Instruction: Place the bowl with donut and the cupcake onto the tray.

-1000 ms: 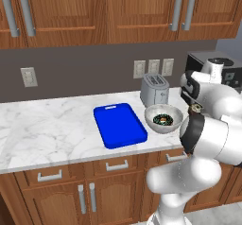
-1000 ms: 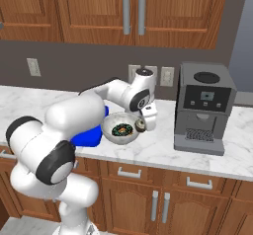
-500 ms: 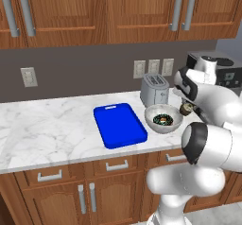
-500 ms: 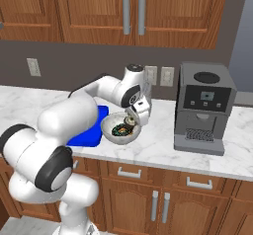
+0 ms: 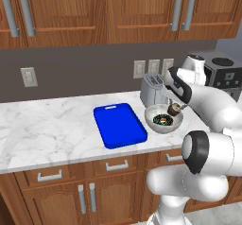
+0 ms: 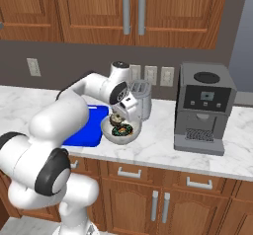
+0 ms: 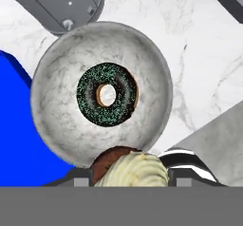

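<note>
A light grey bowl (image 5: 152,116) stands on the counter with a dark sprinkled donut (image 5: 163,120) lying in it. My gripper (image 5: 176,108) hangs just above the bowl's right rim, shut on the small cream-topped cupcake (image 5: 174,109). In the hand view the cupcake (image 7: 133,165) sits between the fingers, over the rim of the bowl (image 7: 57,68), with the donut (image 7: 90,101) beyond it. The blue tray (image 5: 119,125) lies flat just left of the bowl. From the right, the gripper (image 6: 118,115) and the cupcake (image 6: 117,118) hover over the bowl (image 6: 121,136).
A silver toaster (image 5: 153,90) stands close behind the bowl against the wall. A dark coffee machine (image 6: 202,108) is on the counter to the right. Bare marble counter (image 5: 47,129) stretches left of the tray.
The gripper has carried the cupcake leftwards, from beside the bowl's right side to above its rim. Bowl, donut and tray have stayed put.
</note>
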